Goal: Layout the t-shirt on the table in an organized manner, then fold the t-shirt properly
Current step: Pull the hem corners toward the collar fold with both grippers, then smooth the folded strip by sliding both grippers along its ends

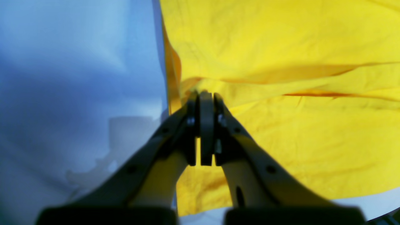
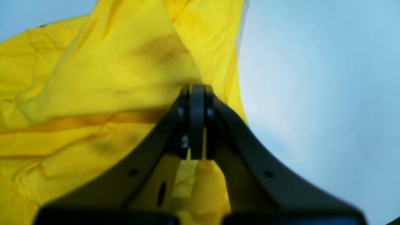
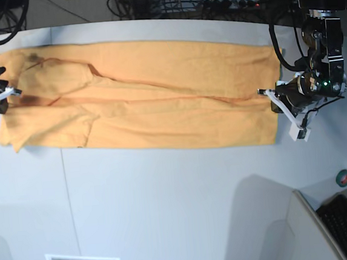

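Two grippers pinch opposite ends of the t-shirt [image 3: 141, 102], which lies stretched on the far half of the table [image 3: 167, 197], its long axis running left to right. The left gripper [image 1: 204, 95] is clamped on the right edge, the right gripper [image 2: 196, 89] on the left edge. Bare tabletop on the near side leaves room to fold toward
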Motion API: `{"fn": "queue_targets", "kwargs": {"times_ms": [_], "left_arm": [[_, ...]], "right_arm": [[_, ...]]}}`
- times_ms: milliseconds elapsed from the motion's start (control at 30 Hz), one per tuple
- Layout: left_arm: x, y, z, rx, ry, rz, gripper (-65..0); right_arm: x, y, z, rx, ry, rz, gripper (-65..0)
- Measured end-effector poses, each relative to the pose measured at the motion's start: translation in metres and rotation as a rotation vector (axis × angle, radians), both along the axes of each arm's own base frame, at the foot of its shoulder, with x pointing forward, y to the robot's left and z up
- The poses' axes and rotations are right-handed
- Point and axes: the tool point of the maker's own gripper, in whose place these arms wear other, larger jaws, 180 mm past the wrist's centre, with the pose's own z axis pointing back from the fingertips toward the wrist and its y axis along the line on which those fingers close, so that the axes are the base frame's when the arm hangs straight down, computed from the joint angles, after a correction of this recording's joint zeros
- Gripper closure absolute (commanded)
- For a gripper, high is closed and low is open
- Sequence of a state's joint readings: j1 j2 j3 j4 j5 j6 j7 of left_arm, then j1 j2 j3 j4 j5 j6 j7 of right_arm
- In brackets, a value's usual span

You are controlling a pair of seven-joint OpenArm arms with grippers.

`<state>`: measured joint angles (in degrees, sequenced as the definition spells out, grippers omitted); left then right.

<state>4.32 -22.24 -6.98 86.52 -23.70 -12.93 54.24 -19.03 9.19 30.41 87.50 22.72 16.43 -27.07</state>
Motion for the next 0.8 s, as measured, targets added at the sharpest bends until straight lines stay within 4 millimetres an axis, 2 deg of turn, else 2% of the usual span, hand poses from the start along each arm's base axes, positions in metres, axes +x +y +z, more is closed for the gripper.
{"fn": "queue_targets", "kwargs": {"times_ms": [133,367,400,467,500,533,567,700,767,800], "left_arm": [[-0.004,0.000,-0.002,0.003,0.007,-0.002,0.0],[-0.016,-0.004,-0.011,-0.001,0.037,-0.009,0.0],[-0.018,-0.003,-0.012,-0.001,0.042,-0.009,0.0],[-0.019,-0.003,-0.013,0.000,0.050,-0.009,0.0],[-0.019,-0.003,-0.013,-0.001,0.048,-0.009,0.0],[-0.019,-0.003,-0.012,-0.001,0.046,-0.009,0.0],[-0.018,-0.003,-0.012,-0.002,0.043,-0.006,-2.8],[-0.019,0.000,-0.012,0.007,0.047,-0.004,-29.1],[-0.016,-0.004,-0.007,0.001,0.031,-0.011,-39.3],[-0.014,-0.006,-0.003,0.002,0.018,-0.020,-43.3]], "right_arm": [[-0.007,0.005,-0.017,0.036,0.043,-0.018,0.0],[-0.004,0.004,-0.016,0.036,0.032,-0.020,0.0],[-0.004,0.004,-0.016,0.036,0.031,-0.020,-2.0],[-0.006,0.009,-0.018,0.049,0.030,-0.028,-15.8],[-0.008,0.014,-0.018,0.056,0.030,-0.031,-19.2],[-0.009,0.018,-0.017,0.067,0.024,-0.037,-19.4],[-0.011,0.018,-0.015,0.071,0.015,-0.049,-18.5],[-0.021,0.005,0.001,0.066,-0.040,-0.161,-12.6],[-0.018,-0.001,0.013,0.043,-0.064,-0.168,-6.9],[-0.013,-0.004,0.023,0.028,-0.091,-0.165,-1.5]]}}
